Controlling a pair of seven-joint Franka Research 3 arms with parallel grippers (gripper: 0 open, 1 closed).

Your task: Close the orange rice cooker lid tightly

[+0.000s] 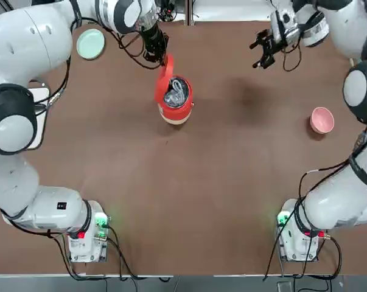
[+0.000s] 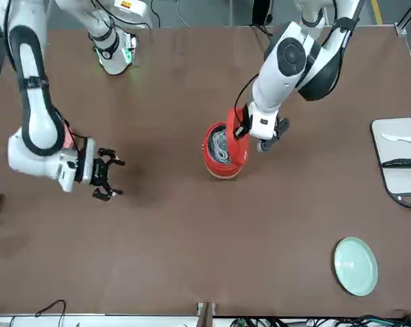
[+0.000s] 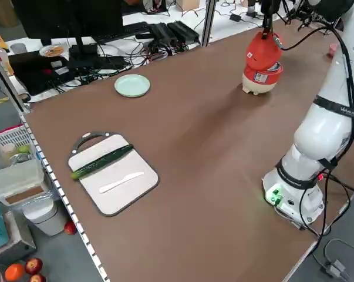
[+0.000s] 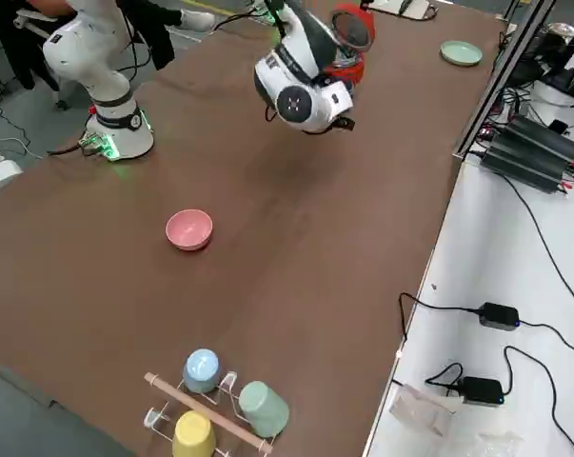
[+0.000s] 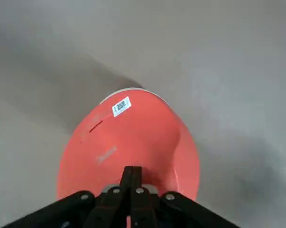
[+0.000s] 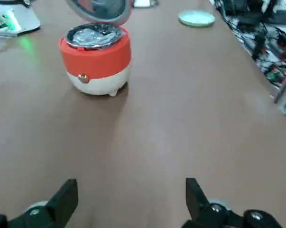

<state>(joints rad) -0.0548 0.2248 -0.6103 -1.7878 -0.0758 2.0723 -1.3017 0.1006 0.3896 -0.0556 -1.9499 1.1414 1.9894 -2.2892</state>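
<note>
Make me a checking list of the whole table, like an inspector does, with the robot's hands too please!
Surface: brown tabletop, shadows on it
Cooker: red-orange rice cooker, cream base, upright, silvery pot showing
Lid: red lid raised, not closed
Left gripper: fingers shut, at the lid's outer side
Right gripper: open, above the table, away from the cooker
Clutter: pink bowl, green plate, cutting board with cucumber and white knife, rack holding cups
Spills: nothing seen
Cables: black cables by the left arm's base, more on the white side table
Surroundings: monitor, food bins beside the table
</note>
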